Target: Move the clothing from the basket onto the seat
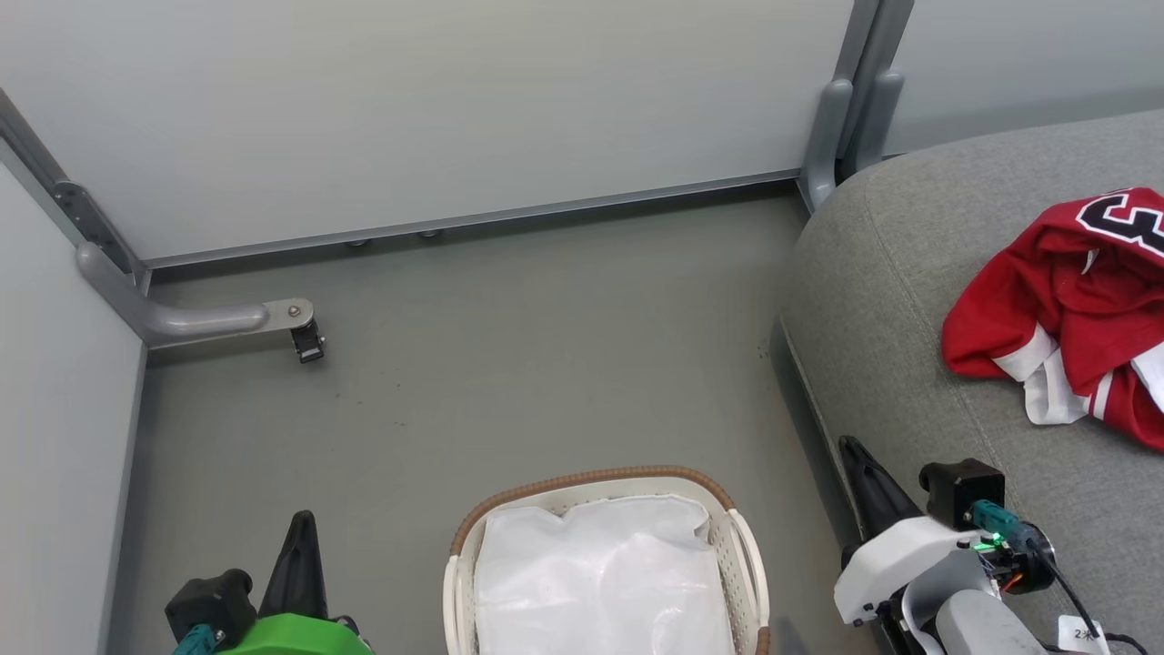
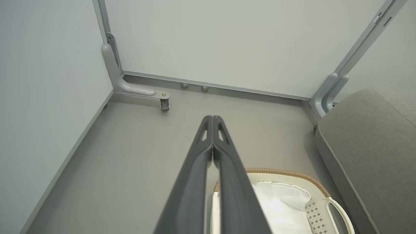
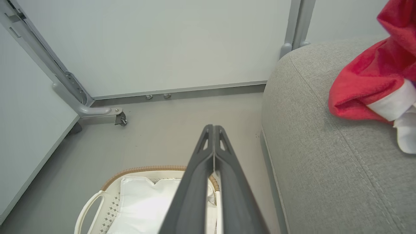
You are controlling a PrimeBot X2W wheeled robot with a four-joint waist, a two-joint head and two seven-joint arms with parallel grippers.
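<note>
On the seat, at the right of the scene, the clothing lies in a red heap showing a black-and-white numeral and white trim. Whether both garments are in that heap cannot be told.

Near centre, on the floor, the basket shows a white liner and no red cloth in the part visible; its near end is cut off by the frame.

Left gripper: fingers pressed together, holding nothing, at the basket's left. Right gripper: likewise pressed together and empty, between basket and seat.

Assessment: the transfer appears complete or close to it.

Recommended practice: check the hidden near end and the liner's folds before closing out. If a garment turns up, pinch red cloth alone, leave the liner seated, and lay the piece well onto the cushion, away from its rounded edge.
</note>
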